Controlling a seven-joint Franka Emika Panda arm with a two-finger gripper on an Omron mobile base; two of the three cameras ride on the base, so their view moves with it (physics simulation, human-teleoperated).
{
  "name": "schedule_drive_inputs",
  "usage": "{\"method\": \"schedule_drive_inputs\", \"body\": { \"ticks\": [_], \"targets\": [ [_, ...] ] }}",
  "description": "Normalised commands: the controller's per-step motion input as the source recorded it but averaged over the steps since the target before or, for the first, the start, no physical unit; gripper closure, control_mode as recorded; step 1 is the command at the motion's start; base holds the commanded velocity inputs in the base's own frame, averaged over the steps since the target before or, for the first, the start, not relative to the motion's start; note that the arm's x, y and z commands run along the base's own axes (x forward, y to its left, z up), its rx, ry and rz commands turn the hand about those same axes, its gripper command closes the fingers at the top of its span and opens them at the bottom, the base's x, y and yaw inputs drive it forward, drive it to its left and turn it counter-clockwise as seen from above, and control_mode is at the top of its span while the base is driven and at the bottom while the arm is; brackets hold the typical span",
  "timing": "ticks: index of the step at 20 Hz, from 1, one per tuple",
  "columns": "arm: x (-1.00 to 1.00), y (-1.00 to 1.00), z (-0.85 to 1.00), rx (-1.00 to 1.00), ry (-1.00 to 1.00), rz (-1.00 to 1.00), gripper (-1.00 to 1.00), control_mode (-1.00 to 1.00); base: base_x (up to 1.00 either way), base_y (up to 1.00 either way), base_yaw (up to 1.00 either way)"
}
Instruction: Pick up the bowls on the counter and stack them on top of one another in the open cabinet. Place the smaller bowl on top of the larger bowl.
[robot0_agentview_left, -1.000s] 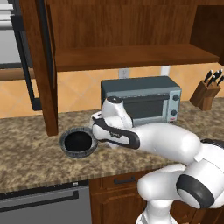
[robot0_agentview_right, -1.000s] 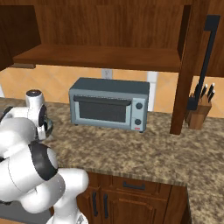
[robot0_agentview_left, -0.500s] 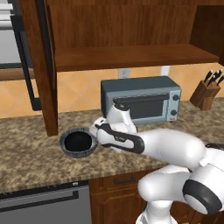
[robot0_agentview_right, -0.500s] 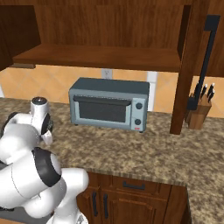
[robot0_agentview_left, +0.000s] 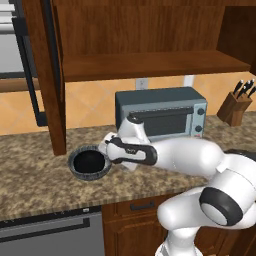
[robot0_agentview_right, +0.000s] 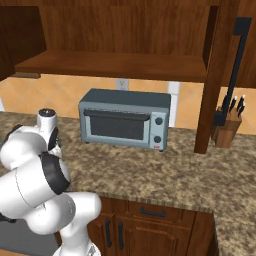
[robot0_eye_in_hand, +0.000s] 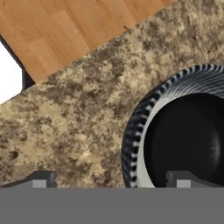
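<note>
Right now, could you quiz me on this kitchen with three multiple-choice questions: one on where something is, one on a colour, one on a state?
1. Where is the smaller bowl?
A. on the cabinet shelf
B. inside the larger bowl on the counter
C. on the toaster oven

2. What colour is the toaster oven?
A. blue-grey
B. red
C. white

3. How do the gripper jaws stand?
A. shut on a bowl
B. shut, empty
C. open, holding nothing

Answers: 1 B, the black bowl sits within the ribbed grey rim on the granite. 2 A, its casing is blue-grey. 3 C, the hand view shows the fingertips wide apart astride the rim.
</note>
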Motion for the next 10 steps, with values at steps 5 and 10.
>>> {"method": "schedule_drive_inputs", "body": {
  "ticks": [5, 10],
  "targets": [
    [0.13, 0.10, -0.09, -0.07, 0.00, 0.00, -1.00, -1.00, 0.00, 0.00, 0.00],
    [0.11, 0.10, -0.17, -0.07, 0.00, 0.00, -1.00, -1.00, 0.00, 0.00, 0.00]
  ]
}}
